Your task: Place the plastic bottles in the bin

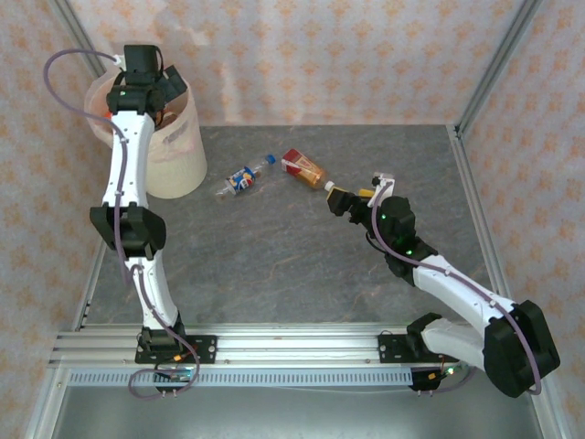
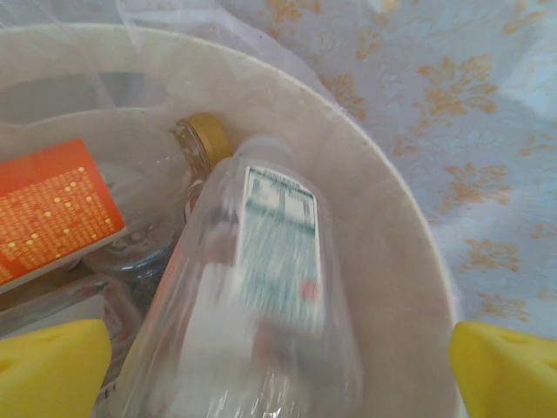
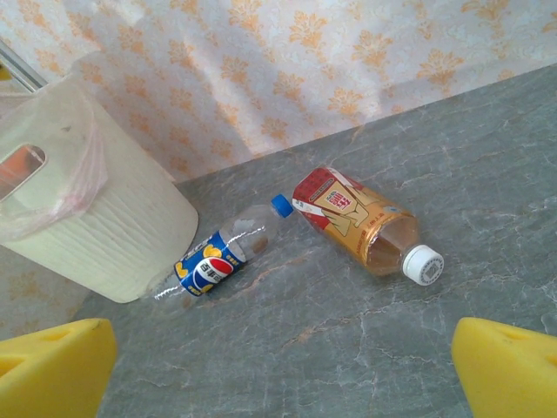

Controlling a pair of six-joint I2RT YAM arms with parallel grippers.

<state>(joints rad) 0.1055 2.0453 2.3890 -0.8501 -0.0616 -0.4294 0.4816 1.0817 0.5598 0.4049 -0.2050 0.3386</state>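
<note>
L tool (image 2: 278,366) gaping over round cream bin (image 2: 396,252), clear bottle (image 2: 261,287) inside; R tool (image 3: 283,366) gaping nr amber bottle (image 3: 365,222).

Left gripper (image 2: 278,374) spread wide, its arm stretched far, right gripper (image 3: 278,374) spread wide, held well above the table

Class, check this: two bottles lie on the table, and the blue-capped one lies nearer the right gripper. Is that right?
No. The white-capped bottle lies nearer the right gripper; the blue-capped bottle lies by the bin, as the top view shows.
</note>
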